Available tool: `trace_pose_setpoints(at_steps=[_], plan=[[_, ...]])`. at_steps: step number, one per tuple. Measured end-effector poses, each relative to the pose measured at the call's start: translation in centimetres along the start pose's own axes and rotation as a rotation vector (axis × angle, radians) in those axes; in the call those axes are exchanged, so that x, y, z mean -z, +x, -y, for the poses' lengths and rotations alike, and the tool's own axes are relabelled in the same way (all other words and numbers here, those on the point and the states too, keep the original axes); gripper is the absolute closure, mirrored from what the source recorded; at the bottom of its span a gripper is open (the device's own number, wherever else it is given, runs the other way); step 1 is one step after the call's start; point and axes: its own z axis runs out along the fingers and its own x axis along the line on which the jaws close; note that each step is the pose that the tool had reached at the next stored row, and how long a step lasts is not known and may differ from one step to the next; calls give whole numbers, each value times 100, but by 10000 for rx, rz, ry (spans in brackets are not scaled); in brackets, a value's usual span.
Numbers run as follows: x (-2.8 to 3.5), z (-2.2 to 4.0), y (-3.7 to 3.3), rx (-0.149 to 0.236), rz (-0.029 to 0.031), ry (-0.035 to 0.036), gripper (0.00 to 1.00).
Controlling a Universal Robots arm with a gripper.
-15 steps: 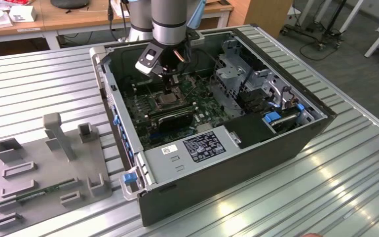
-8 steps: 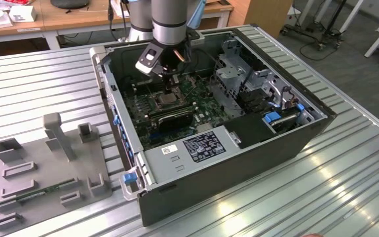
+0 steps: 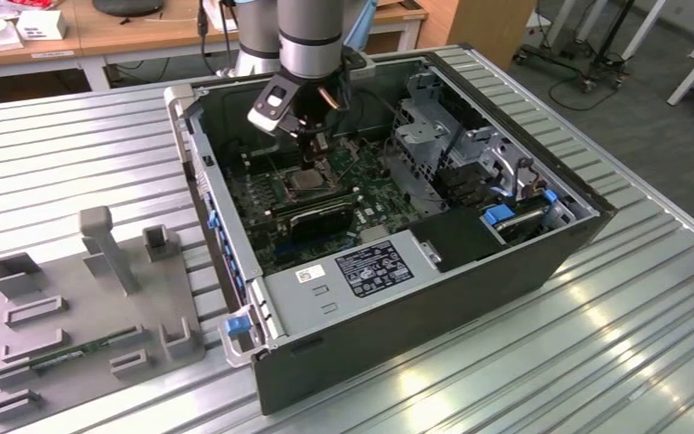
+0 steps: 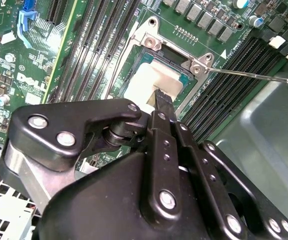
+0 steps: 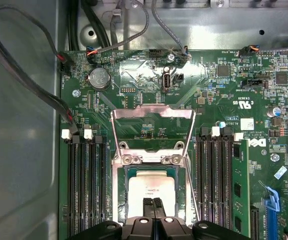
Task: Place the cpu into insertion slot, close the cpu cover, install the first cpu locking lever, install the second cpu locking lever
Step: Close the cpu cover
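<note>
Jaws pinched together and empty, tips on or just over the cpu (image 5: 151, 186), which lies in the insertion slot (image 5: 118, 195); the cpu cover (image 5: 152, 111) stands open behind. Seating likely wants light, straight-down pressure, chip flat, no sideways sliding.

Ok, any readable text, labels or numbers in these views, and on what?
Nothing can be quoted reliably.
black label on the metal box, exterior view: print too small to read.
motherboard white silkscreen, both wrist views: too small or skewed to read.
white sticker on the board: illegible.
cpu top: faint marking, illegible.
</note>
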Motion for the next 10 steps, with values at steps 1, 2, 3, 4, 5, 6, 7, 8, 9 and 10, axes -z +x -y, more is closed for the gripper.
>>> trace_pose_setpoints(at_steps=[1, 2, 3, 4, 5, 6, 7, 8, 9, 10], plan=[[8, 0, 0, 0, 0, 0, 89], [8, 0, 0, 0, 1, 0, 89], [9, 0, 0, 0, 0, 0, 89], [9, 0, 0, 0, 0, 0, 89], [10, 0, 0, 0, 0, 0, 89], [10, -1, 0, 0, 0, 0, 89], [11, 0, 0, 0, 1, 0, 89], [11, 0, 0, 0, 1, 0, 89], [11, -1, 0, 0, 0, 0, 89], [12, 0, 0, 0, 1, 0, 89]])
